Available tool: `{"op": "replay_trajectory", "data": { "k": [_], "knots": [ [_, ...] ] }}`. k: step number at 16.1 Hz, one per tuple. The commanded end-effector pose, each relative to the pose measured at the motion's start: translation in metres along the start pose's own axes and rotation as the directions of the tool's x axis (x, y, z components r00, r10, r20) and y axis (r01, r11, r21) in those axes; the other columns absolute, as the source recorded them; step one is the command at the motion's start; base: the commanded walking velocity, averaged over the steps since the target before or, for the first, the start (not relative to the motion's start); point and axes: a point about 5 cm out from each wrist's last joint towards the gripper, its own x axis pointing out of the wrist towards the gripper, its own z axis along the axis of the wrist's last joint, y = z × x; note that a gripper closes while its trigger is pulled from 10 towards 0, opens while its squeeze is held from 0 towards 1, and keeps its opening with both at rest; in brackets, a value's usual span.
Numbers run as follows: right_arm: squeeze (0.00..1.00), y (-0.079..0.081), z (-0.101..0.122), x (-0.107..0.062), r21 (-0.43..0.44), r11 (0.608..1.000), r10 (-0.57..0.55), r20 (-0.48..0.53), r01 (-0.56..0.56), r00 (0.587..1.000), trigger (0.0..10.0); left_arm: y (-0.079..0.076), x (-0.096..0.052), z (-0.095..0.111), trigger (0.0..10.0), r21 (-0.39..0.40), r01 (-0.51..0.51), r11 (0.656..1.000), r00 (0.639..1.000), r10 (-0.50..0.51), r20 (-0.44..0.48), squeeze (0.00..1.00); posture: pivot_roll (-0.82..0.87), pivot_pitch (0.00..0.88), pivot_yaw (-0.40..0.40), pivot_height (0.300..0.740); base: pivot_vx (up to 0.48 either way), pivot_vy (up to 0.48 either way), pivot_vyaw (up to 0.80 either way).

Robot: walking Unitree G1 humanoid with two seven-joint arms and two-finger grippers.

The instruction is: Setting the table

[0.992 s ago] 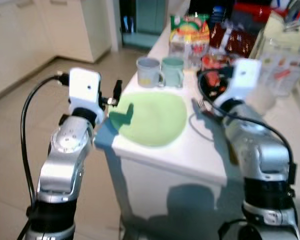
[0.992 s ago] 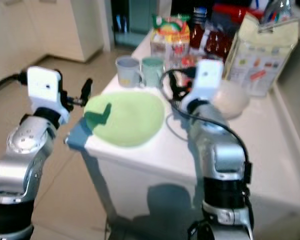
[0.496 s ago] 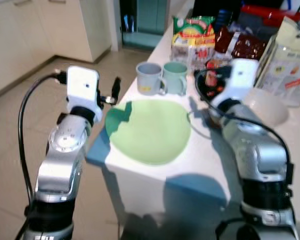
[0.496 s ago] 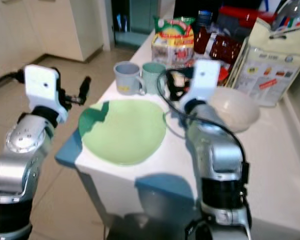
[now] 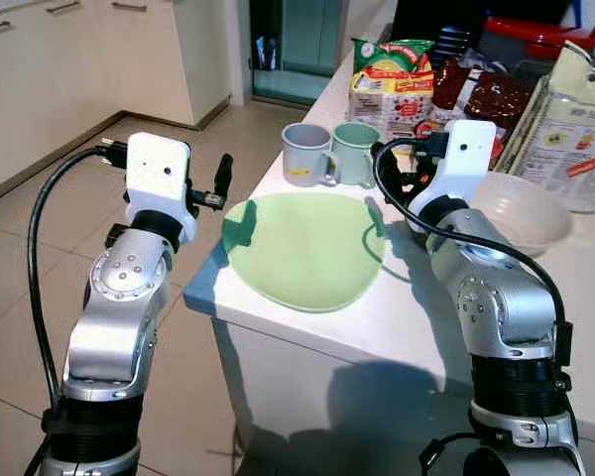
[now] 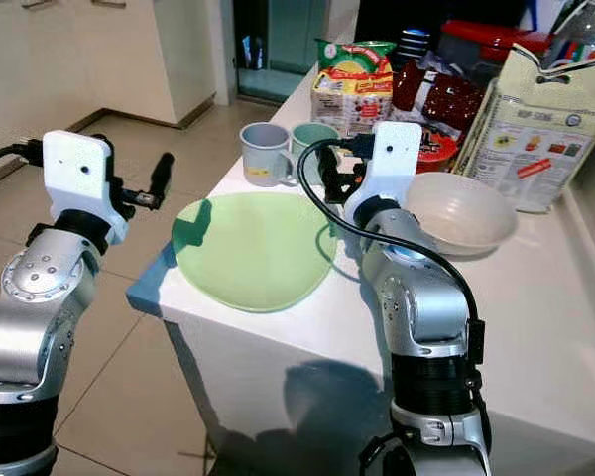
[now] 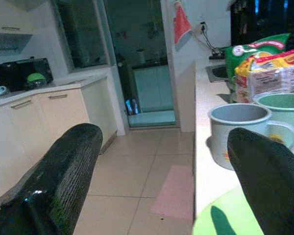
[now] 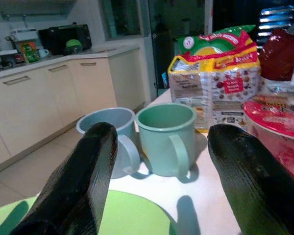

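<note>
I've got both arms raised at the white counter (image 5: 416,317), nothing held. Right gripper (image 8: 161,171) has its fingers spread wide and empty, sitting right of centre in the upper part of the left eye view, just past the far right edge of the green plate (image 5: 302,248). Through its wrist camera the green mug (image 8: 165,139) sits dead ahead between the two fingers, handle turned toward the camera, with the grey-blue mug (image 8: 108,139) just beside it. So the right arm is clearly the nearer one to the mugs; my guess is the green mug is the next pick, a straight reach forward.

Left gripper (image 7: 161,181) is also parted and empty, hanging off the counter's edge at centre left of the left eye view, beside the plate's rim, not touching.

The plate lies flat near the counter's front corner. White bowl (image 5: 521,210) sits right of centre, behind the right arm. Snack bags (image 5: 392,74) are at the top of frame, behind the mugs.
</note>
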Motion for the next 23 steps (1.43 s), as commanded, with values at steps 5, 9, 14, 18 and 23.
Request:
{"op": "replay_trajectory", "data": {
  "k": [5,9,14,18,23],
  "knots": [
    [1.00,-0.011,-0.005,0.026,-0.027,0.999,0.025,-0.051,-0.027,0.998,10.0,-0.012,-0.003,-0.002,10.0,-0.007,0.086,0.996,0.996,-0.086,-0.019,0.00,0.04,0.000,-0.016,0.740,0.000,0.000,0.00],
    [1.00,-0.019,-0.008,0.059,-0.067,0.996,0.056,-0.096,-0.062,0.994,10.0,-0.045,-0.017,0.007,10.0,-0.048,0.330,0.943,0.944,-0.331,0.005,0.00,0.06,0.000,-0.045,0.740,0.000,0.000,0.00],
    [1.00,-0.032,-0.008,0.076,-0.075,0.996,0.030,-0.112,-0.039,0.993,10.0,-0.051,-0.033,0.020,10.0,-0.071,0.414,0.908,0.910,-0.414,0.013,0.00,0.10,0.000,-0.064,0.740,0.000,0.000,0.00],
    [1.00,-0.044,-0.010,0.078,-0.032,0.999,0.020,-0.135,-0.025,0.991,10.0,-0.049,-0.042,0.027,10.0,-0.076,0.436,0.896,0.899,-0.438,0.002,0.00,0.13,0.000,-0.072,0.740,0.000,0.000,0.00],
    [0.00,-0.057,-0.008,0.077,0.038,0.999,0.025,-0.131,-0.021,0.991,10.0,-0.043,-0.049,0.036,10.0,-0.060,0.442,0.895,0.896,-0.443,-0.020,0.00,0.21,0.019,-0.070,0.740,0.000,0.000,0.00]
  ]
}}
